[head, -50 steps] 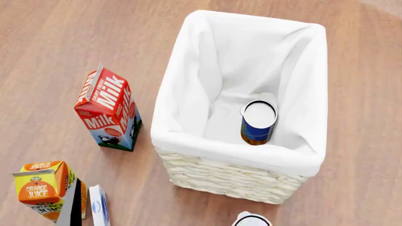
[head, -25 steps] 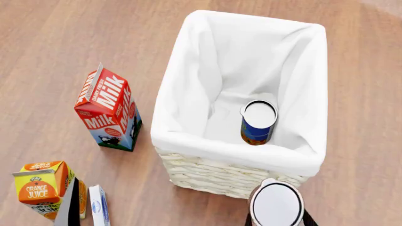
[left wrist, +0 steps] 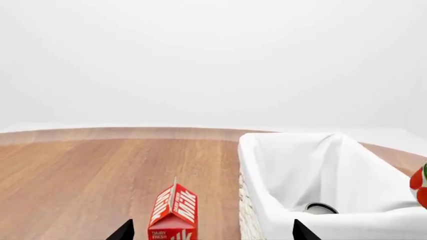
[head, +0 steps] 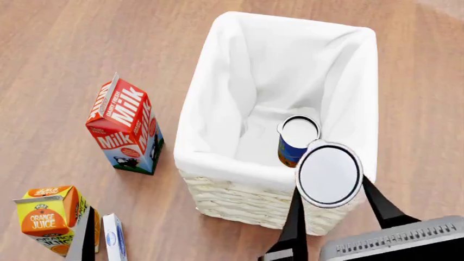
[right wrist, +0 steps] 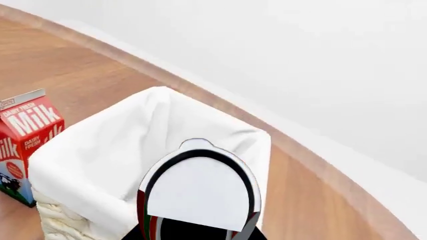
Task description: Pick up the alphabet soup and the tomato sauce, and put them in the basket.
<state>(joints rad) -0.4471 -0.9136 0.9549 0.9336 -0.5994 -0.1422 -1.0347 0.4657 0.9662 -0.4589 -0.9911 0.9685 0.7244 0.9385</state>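
right gripper point(head: 330, 209) clamping tomato sauce point(head: 329, 174), left jaws unclear, carton point(head: 123, 128) reading "milk"

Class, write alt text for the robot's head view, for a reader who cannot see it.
The right gripper holds the tomato sauce over the near rim of the basket, where the alphabet soup already stands. A milk carton and orange juice carton stand left.

1. A warm brown wood-grain floor point(head: 65, 49) fills the head view.
2. In the wrist views this wooden surface ends at a curved pale edge.
3. Beyond it stands a plain, featureless white backdrop point(left wrist: 213, 60), evenly lit.
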